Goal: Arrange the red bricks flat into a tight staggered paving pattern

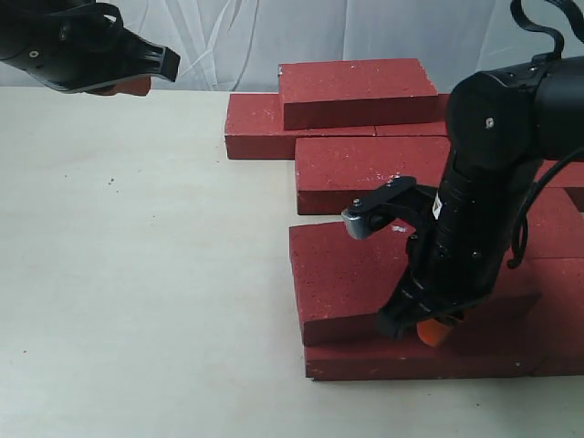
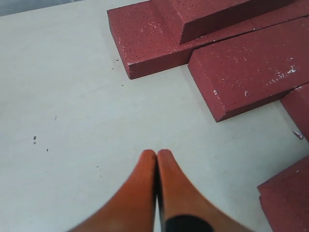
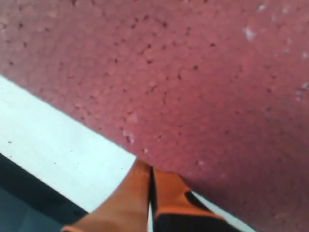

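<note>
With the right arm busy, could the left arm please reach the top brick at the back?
Probably yes: only bare table separates the left gripper from that top brick; its shut fingers must open.

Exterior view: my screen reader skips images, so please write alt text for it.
The right pincer, closed, points down at the near edge of a red brick that overlaps another brick. More red bricks lie behind on a pale table, with a top brick stacked across them. The left pincer hangs at upper left.
</note>
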Motion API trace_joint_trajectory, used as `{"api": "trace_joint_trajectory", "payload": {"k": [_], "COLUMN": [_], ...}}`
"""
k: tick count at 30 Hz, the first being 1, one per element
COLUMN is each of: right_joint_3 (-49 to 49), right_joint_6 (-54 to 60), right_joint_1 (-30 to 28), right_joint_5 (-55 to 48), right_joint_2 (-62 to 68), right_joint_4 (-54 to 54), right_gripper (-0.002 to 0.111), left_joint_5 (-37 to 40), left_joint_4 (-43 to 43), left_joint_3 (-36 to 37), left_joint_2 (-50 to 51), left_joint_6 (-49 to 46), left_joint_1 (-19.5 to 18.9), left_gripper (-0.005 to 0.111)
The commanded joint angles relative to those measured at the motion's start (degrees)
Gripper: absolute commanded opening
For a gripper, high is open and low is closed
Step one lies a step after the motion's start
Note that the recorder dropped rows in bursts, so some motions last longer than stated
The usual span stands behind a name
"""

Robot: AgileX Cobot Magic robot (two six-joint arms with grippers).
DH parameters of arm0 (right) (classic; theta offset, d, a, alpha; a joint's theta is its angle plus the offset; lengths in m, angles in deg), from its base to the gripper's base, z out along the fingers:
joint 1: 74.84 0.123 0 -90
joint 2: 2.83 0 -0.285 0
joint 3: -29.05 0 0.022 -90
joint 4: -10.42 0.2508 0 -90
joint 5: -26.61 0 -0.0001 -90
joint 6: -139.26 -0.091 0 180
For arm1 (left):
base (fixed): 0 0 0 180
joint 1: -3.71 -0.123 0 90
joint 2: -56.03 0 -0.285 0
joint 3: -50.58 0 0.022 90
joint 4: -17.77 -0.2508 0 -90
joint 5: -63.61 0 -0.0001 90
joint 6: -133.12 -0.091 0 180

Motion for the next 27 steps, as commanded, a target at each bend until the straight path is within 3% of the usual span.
{"api": "trace_joint_trajectory", "payload": {"k": [1,13,20,27], "right_joint_3": [0.0,0.0,-0.6,-7.3], "right_joint_6": [-2.5,-3.9,-3.9,-3.9], "right_joint_1": [0.0,0.0,-0.1,-0.1], "right_joint_5": [8.8,21.7,23.8,22.6], "right_joint_2": [0.3,0.3,-3.7,-8.7], "right_joint_4": [0.0,4.5,4.3,-0.7], "right_gripper": [-0.001,-0.001,-0.001,-0.001], "left_joint_5": [-0.1,-0.1,-0.1,-0.1], "left_joint_4": [0.3,0.4,0.4,0.4], "left_joint_3": [0.0,0.0,0.0,0.0], "left_joint_2": [-0.3,-0.3,-0.3,-0.3], "left_joint_6": [0.2,0.2,0.2,0.2], "left_joint_1": [0.2,0.2,0.2,0.2], "left_gripper": [0.0,0.0,0.0,0.0]}}
